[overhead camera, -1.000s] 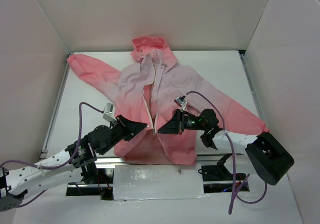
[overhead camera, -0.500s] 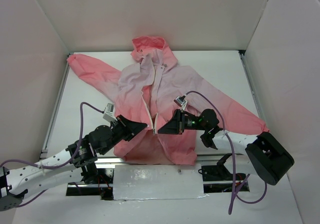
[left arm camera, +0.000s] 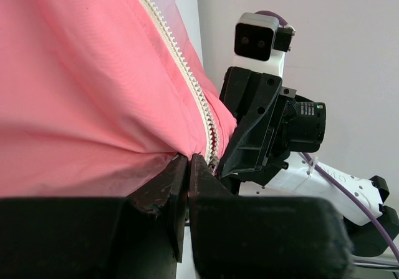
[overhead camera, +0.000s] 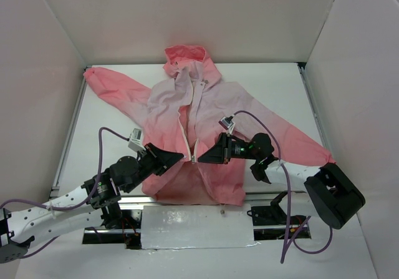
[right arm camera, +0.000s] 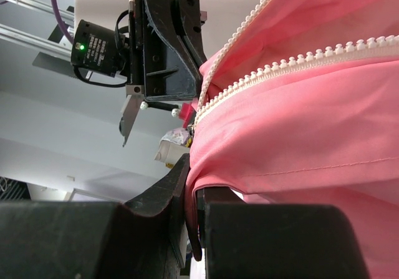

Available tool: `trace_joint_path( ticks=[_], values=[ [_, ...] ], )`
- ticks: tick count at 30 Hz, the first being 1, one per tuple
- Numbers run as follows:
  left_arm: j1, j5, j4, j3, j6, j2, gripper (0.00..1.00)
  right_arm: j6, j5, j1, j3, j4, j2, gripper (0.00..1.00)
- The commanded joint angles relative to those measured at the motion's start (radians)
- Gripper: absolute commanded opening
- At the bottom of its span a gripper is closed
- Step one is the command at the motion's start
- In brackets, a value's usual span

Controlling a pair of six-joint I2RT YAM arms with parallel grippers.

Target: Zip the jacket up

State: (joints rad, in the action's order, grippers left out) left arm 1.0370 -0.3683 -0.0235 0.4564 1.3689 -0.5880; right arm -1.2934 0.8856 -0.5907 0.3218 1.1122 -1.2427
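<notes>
Jacket (overhead camera: 215, 104) is laid flat mid-desk (overhead camera: 280, 85), hood far, hem near | handling judged thin, light, limp, slippery; best gripped at front edges beside zipper (left arm camera: 187, 73) | left tool (overhead camera: 179, 156) is clamped on left front edge, right tool (overhead camera: 203, 159) on right edge, both near hem | counted: one jacket, one zipper, two tools

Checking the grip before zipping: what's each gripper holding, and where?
The jacket: left gripper and right gripper each pinch its front edge by the zipper.
</notes>
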Motion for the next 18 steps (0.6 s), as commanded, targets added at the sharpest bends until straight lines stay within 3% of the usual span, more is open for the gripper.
trace_joint_path(
  ticks=[1, 18],
  values=[
    [-0.002, 0.003, -0.061, 0.018, 0.018, 0.016, 0.00, -0.010, 0.019, 0.005, 0.045, 0.093, -0.009, 0.00],
    [-0.002, -0.043, -0.062, 0.070, -0.008, -0.012, 0.00, 0.002, 0.032, 0.000, 0.020, 0.067, 0.011, 0.00]
  ],
)
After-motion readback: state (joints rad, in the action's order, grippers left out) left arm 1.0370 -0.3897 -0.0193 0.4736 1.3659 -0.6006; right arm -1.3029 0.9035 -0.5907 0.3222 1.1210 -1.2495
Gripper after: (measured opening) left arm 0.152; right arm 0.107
